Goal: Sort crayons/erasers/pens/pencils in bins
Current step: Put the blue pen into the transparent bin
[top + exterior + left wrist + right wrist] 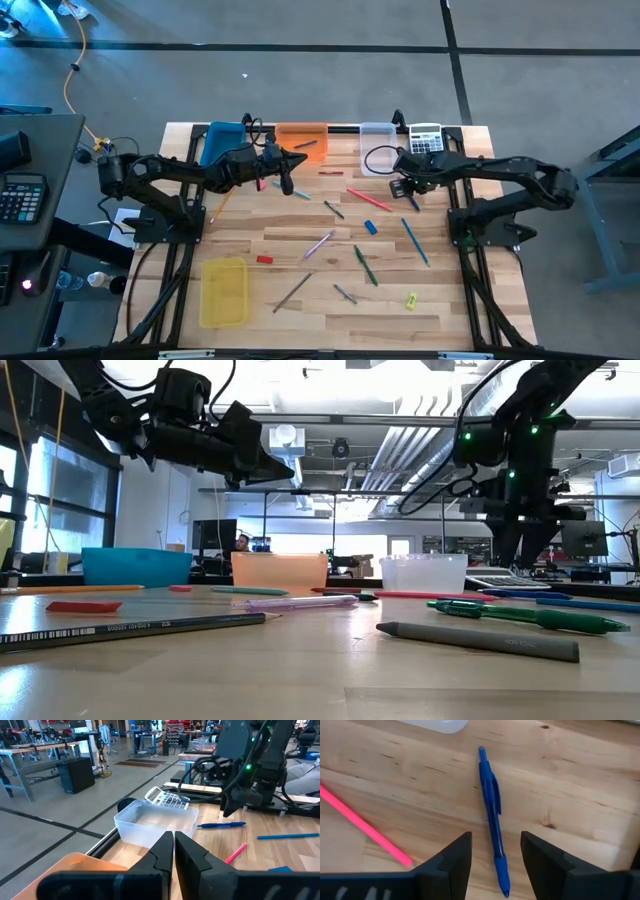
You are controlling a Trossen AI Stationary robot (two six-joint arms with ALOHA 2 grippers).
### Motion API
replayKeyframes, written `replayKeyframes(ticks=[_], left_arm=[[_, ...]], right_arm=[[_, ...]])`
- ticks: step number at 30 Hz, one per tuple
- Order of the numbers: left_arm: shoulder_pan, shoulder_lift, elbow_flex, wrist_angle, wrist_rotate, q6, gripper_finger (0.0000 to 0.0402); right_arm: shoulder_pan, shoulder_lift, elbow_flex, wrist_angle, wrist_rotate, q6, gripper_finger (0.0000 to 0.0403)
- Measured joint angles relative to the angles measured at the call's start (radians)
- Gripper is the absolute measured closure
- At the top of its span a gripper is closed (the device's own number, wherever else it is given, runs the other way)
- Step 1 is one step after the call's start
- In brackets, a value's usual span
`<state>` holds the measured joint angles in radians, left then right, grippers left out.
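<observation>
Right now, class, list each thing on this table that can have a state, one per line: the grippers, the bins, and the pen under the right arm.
left gripper: jaws shut, empty, above the orange bin.
right gripper: jaws open, straddling the blue pen, not gripping.
blue pen: flat on the table, near the clear bin.
orange bin: holds one stick.
clear bin: looks empty.
yellow bin: looks empty.
blue bin: contents hidden by the left arm.
</observation>
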<state>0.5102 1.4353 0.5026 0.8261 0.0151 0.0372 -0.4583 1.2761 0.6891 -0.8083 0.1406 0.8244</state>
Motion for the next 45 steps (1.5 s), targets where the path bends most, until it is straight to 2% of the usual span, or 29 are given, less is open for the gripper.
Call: replayKeyframes(ticks=[12, 19, 32, 37, 45], left_arm=[[0.000, 0.000, 0.000, -0.014, 0.000, 0.009, 0.0394], [0.000, 0.000, 0.000, -0.014, 0.000, 0.008, 0.0394], [0.000, 0.000, 0.000, -0.014, 0.000, 0.000, 0.0394], [0.000, 0.000, 0.000, -0.014, -0.003, 0.000, 0.0394], [0.000, 0.000, 0.000, -0.014, -0.004, 0.000, 0.0394]], right_arm=[[0.000, 0.195, 0.000, 0.089, 0.003, -0.107, 0.0244], [0.000, 0.258, 0.005, 0.099, -0.003, -0.103, 0.0278], [0.000, 0.189, -0.004, 0.094, -0.037, -0.130, 0.0387], [0.003, 0.122, -0.004, 0.088, -0.076, -0.134, 0.0394], [0.053, -0.057, 0.010, 0.089, -0.098, -0.103, 0.0392]])
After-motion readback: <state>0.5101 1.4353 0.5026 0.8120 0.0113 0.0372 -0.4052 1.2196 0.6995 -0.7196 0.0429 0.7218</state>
